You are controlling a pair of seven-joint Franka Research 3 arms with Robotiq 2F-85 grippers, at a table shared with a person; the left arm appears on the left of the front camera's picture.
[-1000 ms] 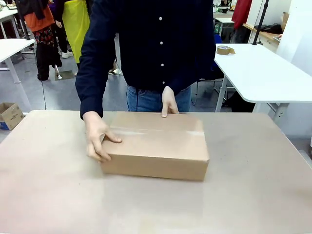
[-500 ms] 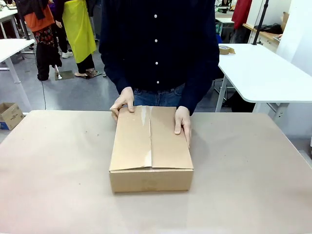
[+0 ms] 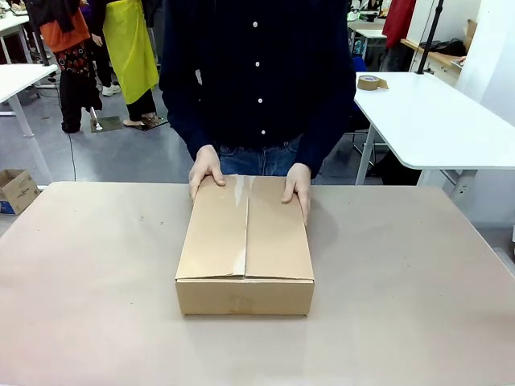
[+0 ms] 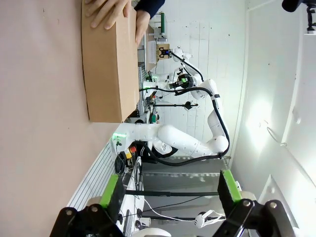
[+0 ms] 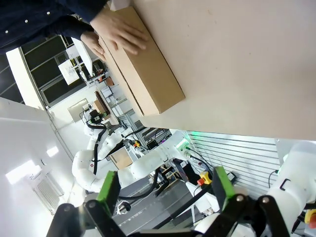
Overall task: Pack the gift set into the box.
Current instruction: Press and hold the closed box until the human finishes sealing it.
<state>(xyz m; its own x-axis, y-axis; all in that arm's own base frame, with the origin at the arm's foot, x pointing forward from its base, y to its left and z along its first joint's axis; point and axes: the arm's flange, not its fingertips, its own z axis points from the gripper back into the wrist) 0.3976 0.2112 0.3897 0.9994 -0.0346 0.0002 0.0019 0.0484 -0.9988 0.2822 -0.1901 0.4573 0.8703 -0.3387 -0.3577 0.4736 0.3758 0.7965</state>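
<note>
Left arm's fingers (image 4: 109, 196): black with green pads, spread wide apart, holding nothing and touching nothing; they hang in the air, well back from the box.
Right arm's fingers (image 5: 107, 191): black with green pads, also spread wide, gripping nothing, clear of the surface.
Surface: a broad tan-covered table top (image 3: 96, 305).
Box: the large shallow brown corrugated cardboard carton (image 3: 245, 241) lies flat in the middle of the surface, one short end towards the robot. Its top flaps are folded down and meet in a seam running lengthwise.
Seam: a pale glossy strip (image 3: 240, 261) lies along it.
Writing on the box: a faint mark on the near end wall, too weak to read.
Person's hands: one hand (image 3: 206, 169) rests on the far corner at the robot's left, the other hand (image 3: 296, 186) on the far corner at the robot's right; both lie on the top flaps.
Person: stands at the far edge in a dark buttoned shirt (image 3: 257, 72).
Farther off: a small brown carton with blue print (image 3: 16, 189) on the floor, print unreadable; a brown roll of tape (image 3: 368, 82) on a white table (image 3: 434, 121).
</note>
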